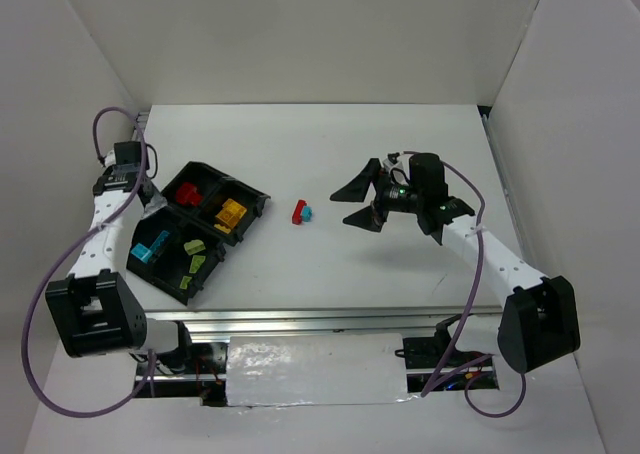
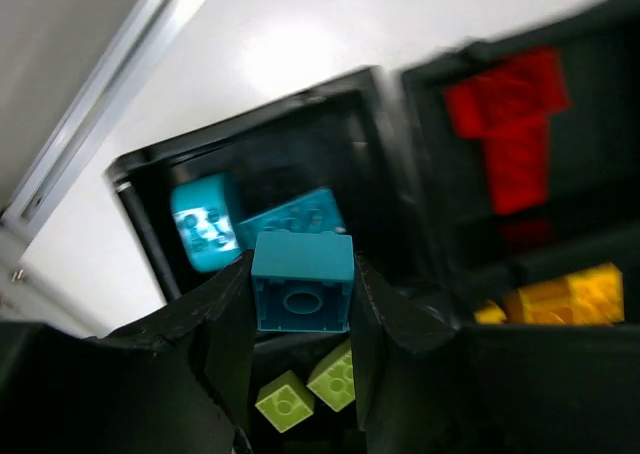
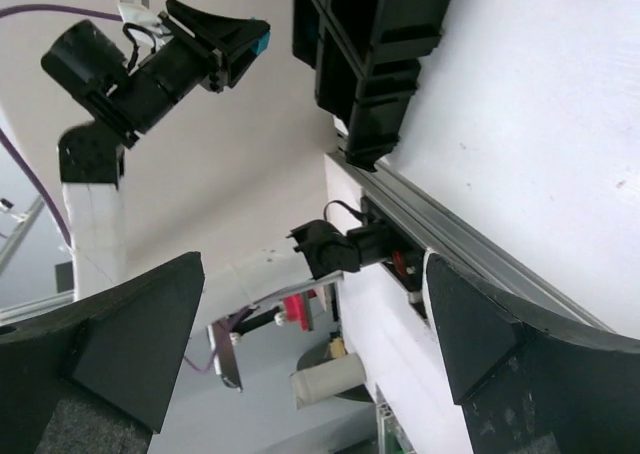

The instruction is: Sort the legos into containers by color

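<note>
We see the white desk [image 1: 330, 274], with the black tray [image 2: 405, 174] at frame left. The right pincer [image 1: 350, 204], right of centre, gapes wide and empty. The left pincer [image 2: 300, 309] grips a cyan lego [image 2: 302, 274] over the tray's cyan compartment [image 2: 280, 159]. A red lego [image 1: 298, 211] and a loose cyan lego [image 1: 307, 214] touch mid-frame.

White table [image 1: 330, 154] inside a pale enclosure.
Plain walls [image 1: 300, 34] stand on three sides; a metal rail [image 1: 330, 317] runs along the near edge.

Left tool [image 2: 300, 309] clamped on cyan brick [image 2: 303, 264]; right tool [image 1: 345, 205] jaws wide apart, arm extended.
</note>
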Tool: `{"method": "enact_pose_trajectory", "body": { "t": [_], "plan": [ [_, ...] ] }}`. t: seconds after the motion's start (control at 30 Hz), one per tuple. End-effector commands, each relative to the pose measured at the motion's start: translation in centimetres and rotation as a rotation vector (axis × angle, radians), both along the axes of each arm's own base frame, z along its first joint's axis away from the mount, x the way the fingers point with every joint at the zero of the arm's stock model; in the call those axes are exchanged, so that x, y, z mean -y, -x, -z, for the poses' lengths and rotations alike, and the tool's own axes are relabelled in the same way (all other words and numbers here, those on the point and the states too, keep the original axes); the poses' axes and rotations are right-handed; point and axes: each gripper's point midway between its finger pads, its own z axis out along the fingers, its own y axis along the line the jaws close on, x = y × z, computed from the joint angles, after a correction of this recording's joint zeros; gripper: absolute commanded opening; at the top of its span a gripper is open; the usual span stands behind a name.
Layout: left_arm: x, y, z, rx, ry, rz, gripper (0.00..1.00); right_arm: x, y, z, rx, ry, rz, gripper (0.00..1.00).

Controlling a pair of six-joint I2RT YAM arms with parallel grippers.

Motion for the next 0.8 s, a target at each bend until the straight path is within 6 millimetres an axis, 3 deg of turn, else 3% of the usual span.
{"method": "enact_pose_trajectory", "body": {
  "t": [0.0,0.2,0.3,0.33,0.4,0.43,0.47,0.63,0.67,0.7,0.73,0.77],
  "plan": [
    [-2.5,1.0,0.2,-0.028,-0.01,-0.141,0.0,0.1,0.7,0.1,0.063,0.034,-0.033,1.0],
    [-4.5,0.0,2.7,-0.103,-0.01,-0.218,0.0,0.0,0.8,-0.1,0.078,0.045,-0.057,0.99],
    [-4.7,-0.4,3.1,-0.115,-0.014,-0.216,0.23,-0.1,1.0,-0.4,0.086,0.039,-0.072,1.0],
    [-4.8,-0.4,3.0,-0.114,-0.016,-0.222,0.48,-0.1,1.0,-0.3,0.084,0.039,-0.077,0.99],
    [-4.9,-0.3,2.8,-0.105,-0.025,-0.229,0.69,-0.1,0.9,-0.3,0.089,0.043,-0.078,0.99],
    [-4.9,-0.3,2.7,-0.101,-0.025,-0.227,0.91,-0.1,0.8,-0.2,0.086,0.047,-0.08,1.0],
    [-4.8,-0.2,2.6,-0.094,-0.024,-0.227,1.0,-0.1,0.7,0.0,0.083,0.053,-0.078,0.99],
    [-4.4,-0.2,1.6,-0.078,-0.011,-0.202,1.0,0.4,-1.3,2.1,0.065,0.206,-0.011,0.99],
    [-4.4,-0.3,0.6,-0.051,-0.009,-0.199,1.0,0.6,-1.3,3.3,0.028,0.268,-0.006,1.0],
    [-4.1,-0.2,0.0,-0.039,-0.001,-0.192,0.99,1.0,-2.9,2.9,0.089,0.352,0.038,1.0],
    [-3.4,-0.2,-0.9,-0.016,0.027,-0.153,0.99,0.1,-3.2,4.5,0.069,0.426,0.018,0.99],
    [-2.7,-0.4,-1.5,0.008,0.05,-0.118,1.0,-0.1,-3.6,4.1,0.076,0.493,0.023,1.0]
  ]
}}
